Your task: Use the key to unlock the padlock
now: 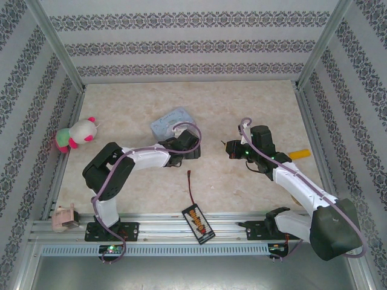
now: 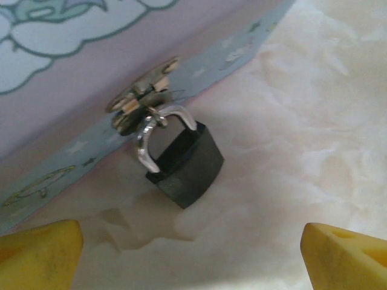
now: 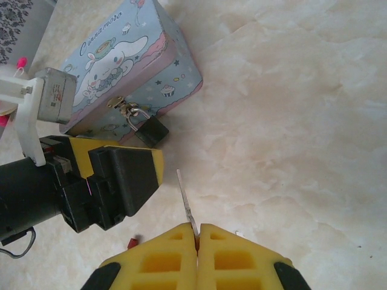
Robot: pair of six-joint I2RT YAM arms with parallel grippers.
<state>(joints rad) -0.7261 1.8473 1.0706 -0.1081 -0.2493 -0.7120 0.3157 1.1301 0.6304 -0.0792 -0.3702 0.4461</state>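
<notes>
1. Your left gripper [image 2: 192, 260] is released. Its yellow fingers [image 2: 39, 254] stand wide apart with nothing between them, at 6 o'clock of the lock in the left wrist view.
2. The small black-bodied padlock with a silvery U-shaped shackle [image 2: 184, 166] hangs through the metal hasp [image 2: 142, 99] of the pale-blue cartoon-printed tin box [image 2: 72, 66]. Its body rests on the marbled tabletop [image 2: 314, 121].
3. The padlock's long axis runs from 11 to 5 o'clock in that view, shackle at 11, base towards 5. You cannot see the keyhole from here.
4. To do this step well, close the left fingers on the body's flat sides and turn its base towards the right arm.
5. Your right gripper [image 3: 198, 232] is clenched on the thin silvery metal key [image 3: 186, 202]. The blade points between 11 and 12 o'clock in the right wrist view, towards the padlock but apart from it.
6. Line the blade up with the lock's axis before pushing, because so thin a key probably twists easily in the pads.
</notes>
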